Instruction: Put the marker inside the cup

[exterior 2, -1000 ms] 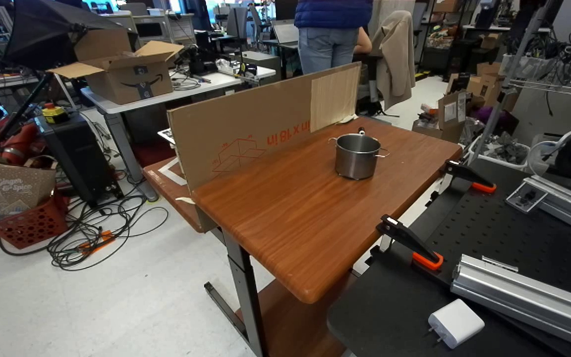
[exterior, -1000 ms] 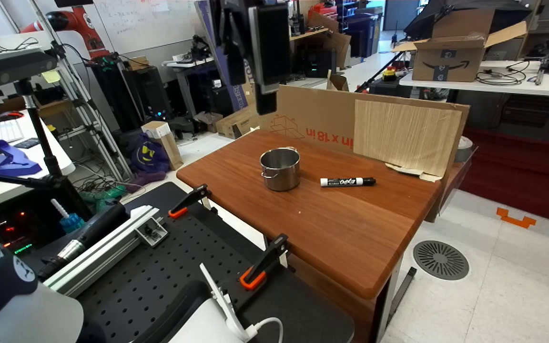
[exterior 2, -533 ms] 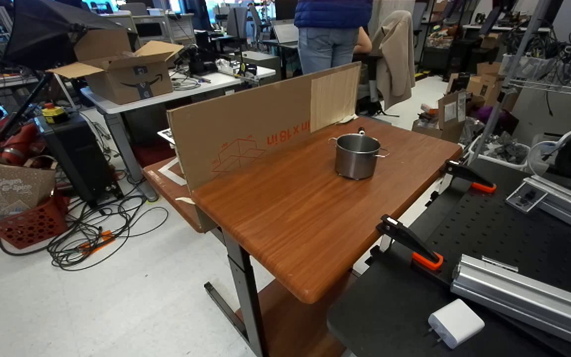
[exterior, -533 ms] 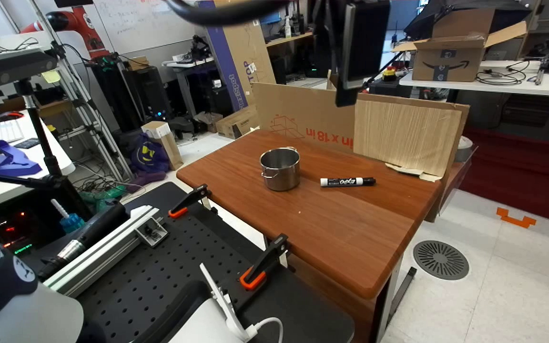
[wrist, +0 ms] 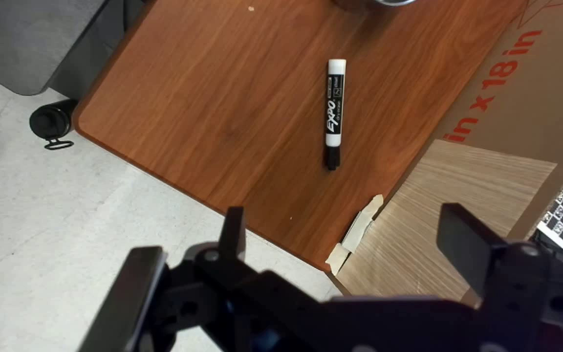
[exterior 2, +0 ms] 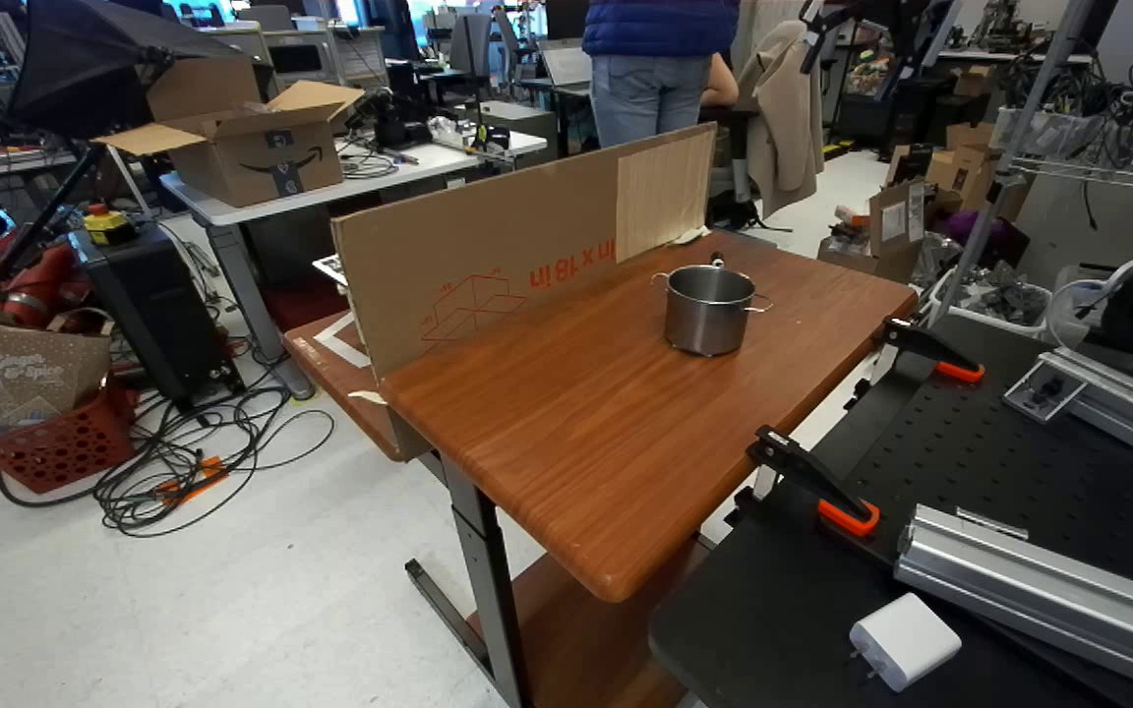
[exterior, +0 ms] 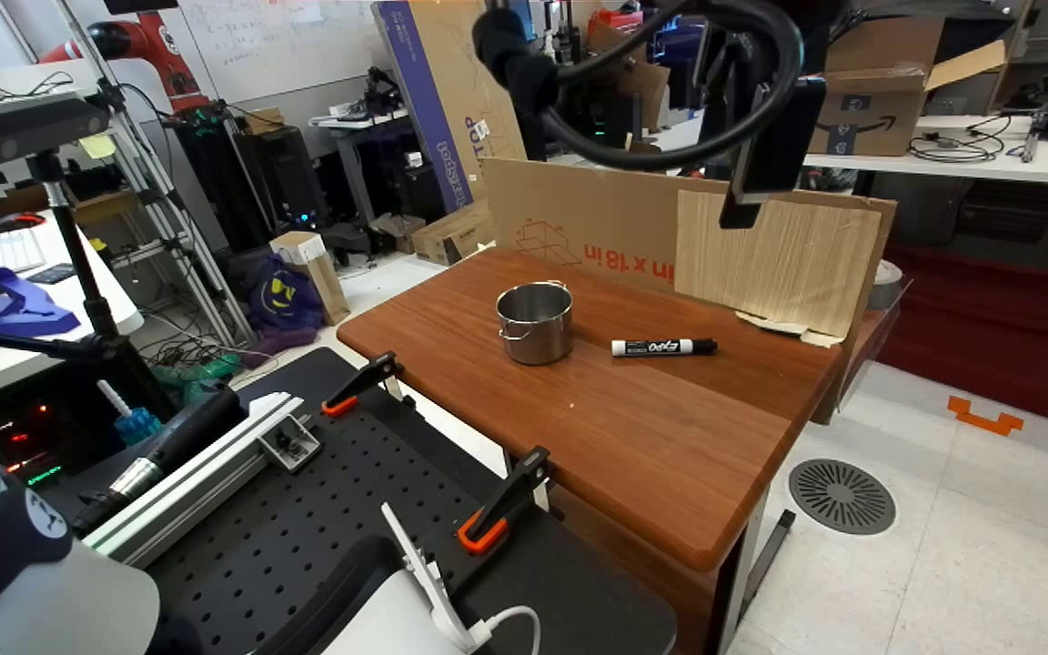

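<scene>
The marker is a white pen with a black label and black cap. It lies on the table in an exterior view (exterior: 663, 347) and in the wrist view (wrist: 335, 105); in an exterior view only its end (exterior 2: 717, 260) shows behind the cup. The cup is a shiny steel pot with side handles, upright in both exterior views (exterior: 535, 326) (exterior 2: 706, 315). Only its base edge (wrist: 395, 2) shows at the top of the wrist view. My gripper (wrist: 344, 217) is wide open with nothing between its fingers. It hangs high above the table's far end, apart from marker and cup.
A cardboard wall (exterior: 597, 214) with a wood-grain panel (exterior: 779, 259) stands along the table's (exterior: 633, 437) edge, close to the marker's cap side. Orange-handled clamps (exterior: 485, 532) grip the near edge. A black bottle (wrist: 51, 121) shows beside the table in the wrist view.
My gripper has moved to the right in an exterior view, to in front of the wood-grain panel, and has come further into view at the top in an exterior view. Marker and cup have not moved.
</scene>
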Controlling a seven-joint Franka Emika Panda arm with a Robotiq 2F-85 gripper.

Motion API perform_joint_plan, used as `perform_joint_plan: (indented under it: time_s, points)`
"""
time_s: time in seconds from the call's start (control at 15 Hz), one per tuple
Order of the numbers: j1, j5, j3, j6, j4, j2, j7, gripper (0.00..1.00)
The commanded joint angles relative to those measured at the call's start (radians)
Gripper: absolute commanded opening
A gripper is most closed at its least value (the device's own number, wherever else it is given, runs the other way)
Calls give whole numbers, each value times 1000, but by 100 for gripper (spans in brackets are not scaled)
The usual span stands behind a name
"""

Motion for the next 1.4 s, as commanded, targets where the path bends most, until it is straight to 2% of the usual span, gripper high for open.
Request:
perform_joint_plan:
  time_s: [0.0, 0.53, 0.93, 1.33]
  points:
    - [-5, 1, 31, 33, 72, 94, 99, 100]
    - [32, -39, 68, 164, 74, 236, 232, 100]
    - [78, -94, 61, 264, 77, 334, 336, 100]
    - [152, -176, 45, 344, 96, 399, 465, 100]
